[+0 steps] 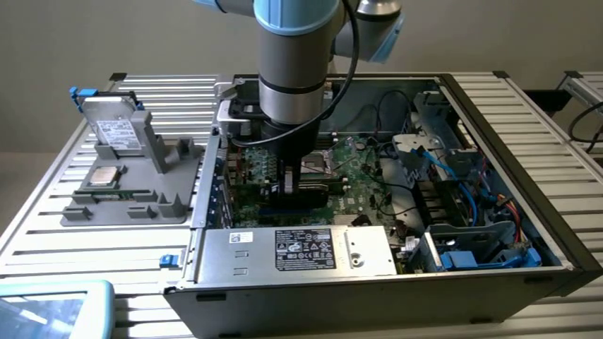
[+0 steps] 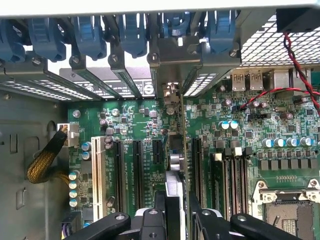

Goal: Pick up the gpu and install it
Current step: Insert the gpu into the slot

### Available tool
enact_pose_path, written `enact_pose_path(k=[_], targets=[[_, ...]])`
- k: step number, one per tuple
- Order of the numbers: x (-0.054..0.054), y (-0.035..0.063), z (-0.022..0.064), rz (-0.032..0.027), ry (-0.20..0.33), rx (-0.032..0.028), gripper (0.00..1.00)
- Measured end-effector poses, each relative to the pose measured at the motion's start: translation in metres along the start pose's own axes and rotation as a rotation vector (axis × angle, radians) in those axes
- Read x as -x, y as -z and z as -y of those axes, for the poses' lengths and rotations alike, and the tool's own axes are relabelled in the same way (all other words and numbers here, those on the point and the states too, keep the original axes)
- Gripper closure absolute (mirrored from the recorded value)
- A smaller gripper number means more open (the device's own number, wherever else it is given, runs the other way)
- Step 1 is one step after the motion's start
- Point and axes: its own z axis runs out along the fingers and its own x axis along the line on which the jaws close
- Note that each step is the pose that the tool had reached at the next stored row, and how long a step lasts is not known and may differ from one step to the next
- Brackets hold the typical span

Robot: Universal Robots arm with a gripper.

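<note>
Gpu [image 2: 175, 165] is in your gripper [image 2: 176, 201]. The fingers are clamped on it from both sides, and it stands on edge deep inside the computer case [image 1: 527, 212], directly over the expansion slots [image 2: 128, 167] of the motherboard [image 2: 135, 120]. By my reading the pick-up is done and you are in the install step. You cannot tell whether the card's lower edge touches a slot yet, because the card hides the slot beneath it.

Seating it, as I judge it, calls for two alignments at once. The bottom edge has to run parallel to its slot and sit centred on it. The bracket end has to meet the case's rear wall under the row of blue latches [image 2: 90, 35]. Press straight down, since a tilt would likely bind the connector.

Watch what crowds the card inside the case:
- Memory slots [image 2: 227, 175] run just beside it on one flank, with small capacitors [image 2: 230, 125] near them.
- A red-and-black twisted wire [image 2: 295, 90] loops by the case's rear ports, well apart from the card.
- A braided yellow cable [image 2: 45, 160] lies against the case floor, beyond the white slot [image 2: 96, 172].

The power supply [image 1: 301, 247] sits along the case's near wall in the exterior view. Outside the case, on the exterior view's left, a grey tray [image 1: 94, 212] carries the hard drive [image 1: 118, 131].
</note>
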Motion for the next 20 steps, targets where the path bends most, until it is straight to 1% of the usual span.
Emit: enact_pose_path(k=[20], targets=[[0.0004, -0.0022, 0.0, 0.0001, 0.0, -0.0001, 0.72]])
